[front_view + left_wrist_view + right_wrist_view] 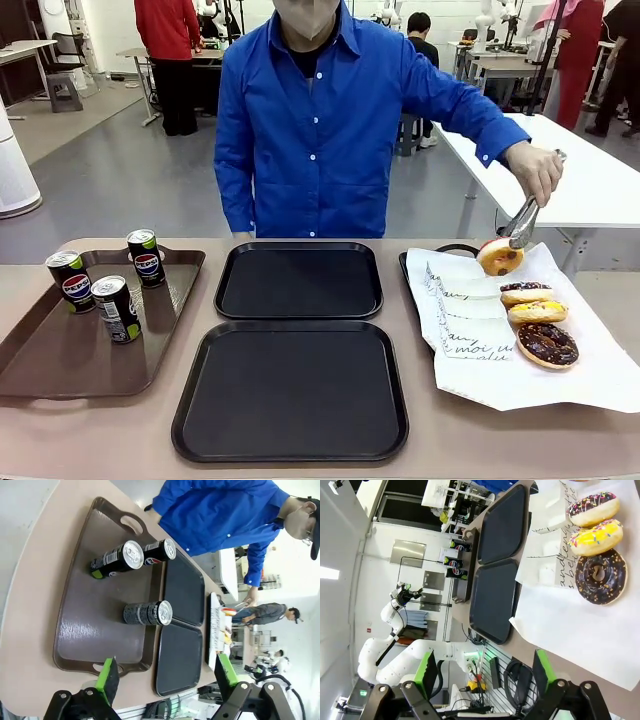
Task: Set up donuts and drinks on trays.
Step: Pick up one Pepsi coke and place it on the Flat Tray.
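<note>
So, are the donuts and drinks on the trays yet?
Nothing's done yet: the near black tray and the far black tray are bare. In hand: the person's hand holds one donut in tongs. Left: three more donuts wait on the white paper, and three cans stand on the brown tray.

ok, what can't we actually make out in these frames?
- Front view: tongs cover part of the held donut; icing unclear.
- Front view: white paper hides the dark tray beneath, bar a rim.
- Front view: script on the boxes, too small to read.
- Front view: print on the black-and-green can, too small.
</note>
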`<control>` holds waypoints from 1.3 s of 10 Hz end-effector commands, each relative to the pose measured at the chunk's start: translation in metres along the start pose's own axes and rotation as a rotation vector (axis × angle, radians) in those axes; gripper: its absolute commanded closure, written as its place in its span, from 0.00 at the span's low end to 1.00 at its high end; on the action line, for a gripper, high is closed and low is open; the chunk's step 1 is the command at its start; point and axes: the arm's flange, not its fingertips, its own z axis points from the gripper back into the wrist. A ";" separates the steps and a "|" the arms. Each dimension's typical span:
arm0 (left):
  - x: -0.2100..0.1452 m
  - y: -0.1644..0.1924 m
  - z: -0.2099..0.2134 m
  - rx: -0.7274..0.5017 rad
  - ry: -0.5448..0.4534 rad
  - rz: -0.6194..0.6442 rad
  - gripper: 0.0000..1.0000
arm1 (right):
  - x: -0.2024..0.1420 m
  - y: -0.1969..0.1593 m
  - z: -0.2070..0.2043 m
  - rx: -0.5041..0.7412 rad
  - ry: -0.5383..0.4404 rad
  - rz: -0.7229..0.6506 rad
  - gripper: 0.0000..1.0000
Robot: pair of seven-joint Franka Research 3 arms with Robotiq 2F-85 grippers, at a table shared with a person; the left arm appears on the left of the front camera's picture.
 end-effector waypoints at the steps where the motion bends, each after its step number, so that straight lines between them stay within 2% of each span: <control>1: 0.016 -0.045 -0.013 0.152 -0.028 -0.123 0.00 | 0.000 -0.001 0.001 0.014 -0.005 0.007 0.00; 3: 0.027 -0.099 -0.037 0.305 0.065 -0.284 0.00 | 0.000 -0.001 0.001 0.014 -0.005 0.007 0.00; 5: 0.035 -0.124 -0.078 0.500 0.182 -0.374 0.00 | 0.000 -0.001 0.001 0.014 -0.005 0.007 0.00; 7: 0.027 -0.145 -0.127 0.591 0.291 -0.432 0.00 | 0.000 -0.001 0.001 0.014 -0.005 0.007 0.00; 9: 0.003 -0.162 -0.179 0.674 0.331 -0.520 0.00 | 0.000 -0.001 0.001 0.014 -0.005 0.007 0.00; 11: -0.018 -0.173 -0.225 0.741 0.329 -0.584 0.00 | 0.000 -0.001 0.001 0.014 -0.005 0.007 0.00; 13: -0.029 -0.163 -0.270 0.841 0.312 -0.579 0.00 | 0.000 -0.001 0.001 0.014 -0.005 0.007 0.00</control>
